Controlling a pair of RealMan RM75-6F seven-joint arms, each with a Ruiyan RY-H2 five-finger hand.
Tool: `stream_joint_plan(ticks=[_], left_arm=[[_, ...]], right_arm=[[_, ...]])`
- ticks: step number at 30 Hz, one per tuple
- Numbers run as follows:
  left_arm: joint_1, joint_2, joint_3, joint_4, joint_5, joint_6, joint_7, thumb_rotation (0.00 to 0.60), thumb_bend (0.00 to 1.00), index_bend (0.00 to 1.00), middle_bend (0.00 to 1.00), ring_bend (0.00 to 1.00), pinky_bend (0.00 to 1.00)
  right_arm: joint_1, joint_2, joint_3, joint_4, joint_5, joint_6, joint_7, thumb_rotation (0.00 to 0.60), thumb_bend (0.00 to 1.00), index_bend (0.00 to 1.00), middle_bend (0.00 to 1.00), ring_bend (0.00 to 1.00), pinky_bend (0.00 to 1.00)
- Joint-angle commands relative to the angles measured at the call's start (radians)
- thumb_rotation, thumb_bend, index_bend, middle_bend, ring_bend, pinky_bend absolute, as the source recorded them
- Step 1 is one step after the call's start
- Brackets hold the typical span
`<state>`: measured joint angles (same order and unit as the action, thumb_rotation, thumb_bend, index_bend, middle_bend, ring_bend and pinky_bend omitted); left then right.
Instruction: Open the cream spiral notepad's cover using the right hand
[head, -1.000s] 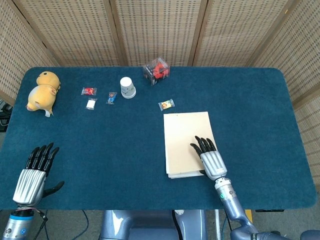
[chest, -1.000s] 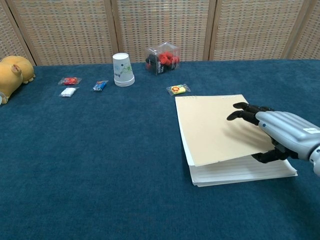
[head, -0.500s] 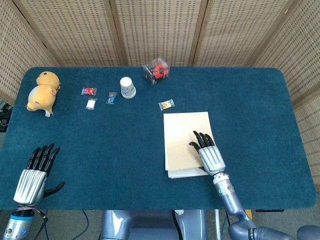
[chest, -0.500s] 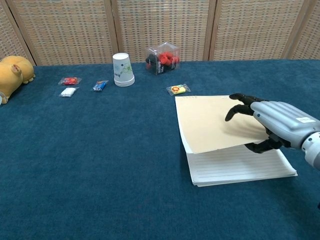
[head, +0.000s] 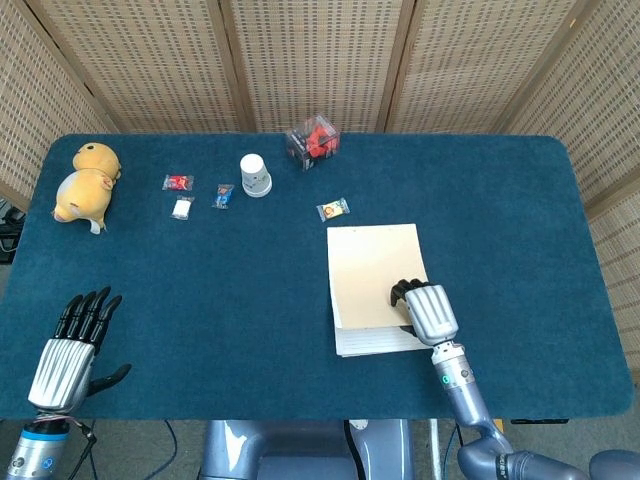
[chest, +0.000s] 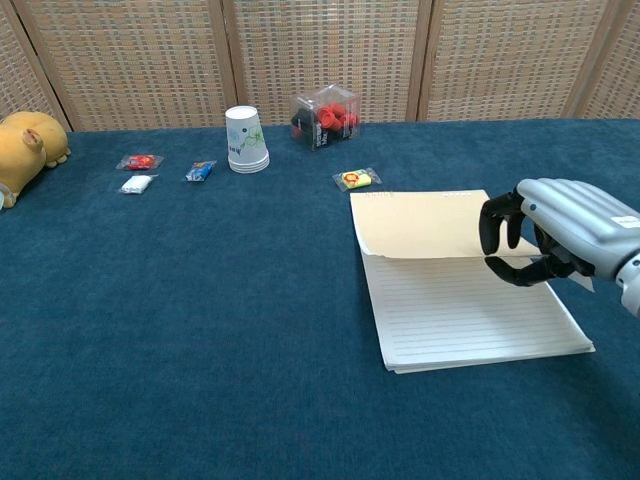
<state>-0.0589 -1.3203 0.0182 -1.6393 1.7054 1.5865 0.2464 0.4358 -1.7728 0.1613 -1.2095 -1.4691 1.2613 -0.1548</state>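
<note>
Since a second ago my right hand has gone from lying nearly flat on the cover to curling round its right edge, and the cover has climbed from a slight lift to a steep tilt. Lined paper now shows over most of the page in the chest view.

Cream spiral notepad lies right of table centre, near my edge of the blue table. Binding runs along the far edge, so the cover hinges away from me; that is why I am taking it from the side and carrying it up and back rather than sideways.

Right hand: fingers hooked over the top face of the cover, thumb under it, a narrow pinch with the sheet between. Only the cover seems caught, the pages below lie flat, though the hand hides the exact contact.

Left hand hovers at the near left corner, fingers straight and spread, holding nothing, well apart from the pad.

Judgement: roughly halfway. Cover must pass vertical and fold over the far side. The yellow candy packet sits just beyond the binding and may end up beneath the cover.
</note>
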Motion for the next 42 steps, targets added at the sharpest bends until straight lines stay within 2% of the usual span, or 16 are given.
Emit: stream_joint_plan(ticks=[1,6,19,32,42], left_arm=[[0.000,-0.001,0.000,0.001,0.000,0.000,0.000,0.600,0.01,0.00,0.00,0.00,0.04],[0.000,-0.002,0.000,0.002,0.002,0.002,0.001,0.600,0.01,0.00,0.00,0.00,0.04],[0.000,-0.008,0.002,0.004,0.002,-0.003,0.013,0.600,0.01,0.00,0.00,0.00,0.04],[0.002,-0.011,0.005,0.001,0.008,0.000,0.023,0.600,0.01,0.00,0.00,0.00,0.04],[0.003,-0.010,0.007,-0.002,0.014,0.004,0.022,0.600,0.01,0.00,0.00,0.00,0.04]], right_arm=[[-0.005,0.001,-0.011,0.016,-0.011,0.014,0.025,0.600,0.60,0.67,0.66,0.58,0.73],[-0.012,0.011,-0.031,0.029,-0.027,0.025,0.060,0.600,0.59,0.68,0.71,0.62,0.79],[-0.062,0.109,-0.117,-0.018,-0.145,0.141,0.184,0.600,0.58,0.69,0.72,0.63,0.80],[-0.120,0.199,-0.226,-0.070,-0.263,0.229,0.205,0.600,0.59,0.70,0.72,0.64,0.80],[-0.173,0.237,-0.283,-0.076,-0.308,0.280,0.225,0.600,0.59,0.70,0.73,0.64,0.81]])
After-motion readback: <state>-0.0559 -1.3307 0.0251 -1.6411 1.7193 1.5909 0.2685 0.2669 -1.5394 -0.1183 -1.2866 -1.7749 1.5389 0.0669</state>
